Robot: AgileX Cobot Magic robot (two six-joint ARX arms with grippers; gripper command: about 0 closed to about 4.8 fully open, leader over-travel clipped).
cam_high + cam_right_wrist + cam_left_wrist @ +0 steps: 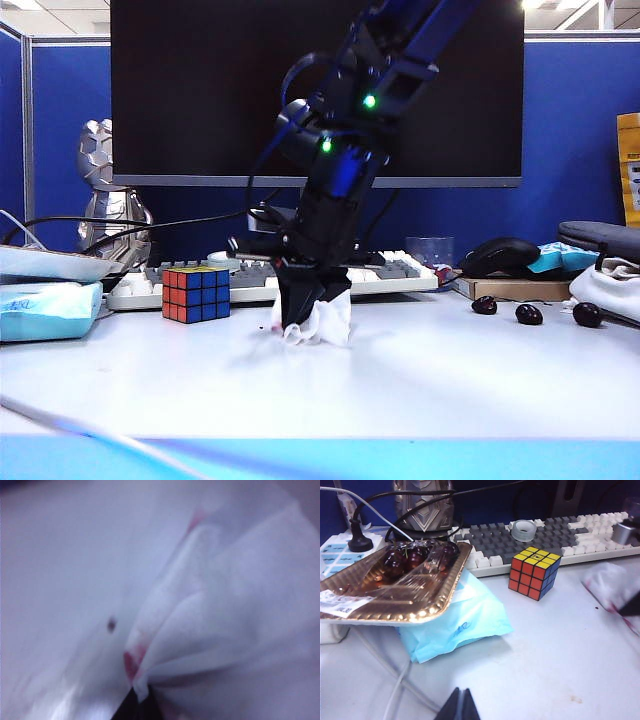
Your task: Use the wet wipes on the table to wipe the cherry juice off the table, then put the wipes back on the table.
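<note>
A crumpled white wet wipe [320,318] with pink stains rests on the table [450,380], and my right gripper [303,322] points down into it, shut on it. In the right wrist view the wipe [225,615] fills the right half of the picture, stained red near the fingertips [142,702]. A small dark cherry juice spot [111,624] lies on the table beside it. A faint pink cherry juice mark [262,328] shows left of the wipe. The wipe [615,587] appears blurred in the left wrist view. My left gripper [462,692] is shut and empty, hovering over bare table.
A Rubik's cube [196,293] stands left of the wipe, before a keyboard [400,272]. A blue wipes pack [460,620] lies under a gold tray [395,590] of cherries. Loose cherries [529,314] lie at the right. A white cable [400,680] crosses the near table.
</note>
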